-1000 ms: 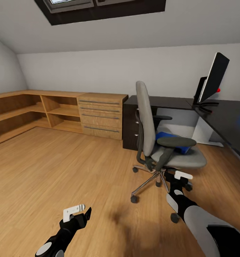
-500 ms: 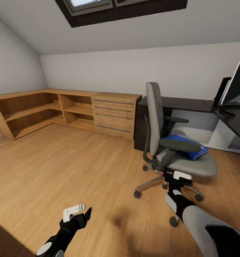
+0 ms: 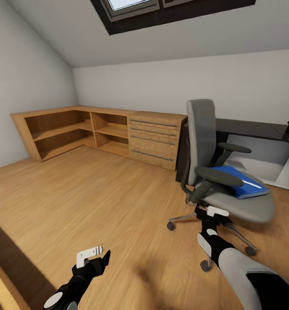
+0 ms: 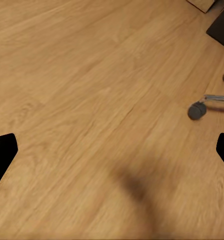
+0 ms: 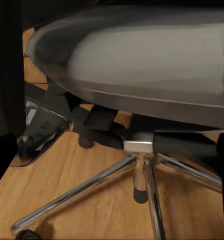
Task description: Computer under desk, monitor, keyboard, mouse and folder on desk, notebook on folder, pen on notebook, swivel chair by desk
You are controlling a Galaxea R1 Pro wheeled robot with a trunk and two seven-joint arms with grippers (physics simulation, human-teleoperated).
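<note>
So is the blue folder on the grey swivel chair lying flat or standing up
Lying flat: the bright blue folder rests on the grey chair's seat, a thin white pen across it.

Black arms, grey-white shells, white-capped grippers

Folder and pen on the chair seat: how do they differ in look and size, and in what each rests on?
The folder is a broad, bright blue flat rectangle; the pen is a thin white stick, far smaller and shorter than it. The folder lies directly on the swivel chair seat, partly behind the black armrest, while the pen lies on top of the folder near its outer edge. Both lie flat, and no gripper holds them.
</note>
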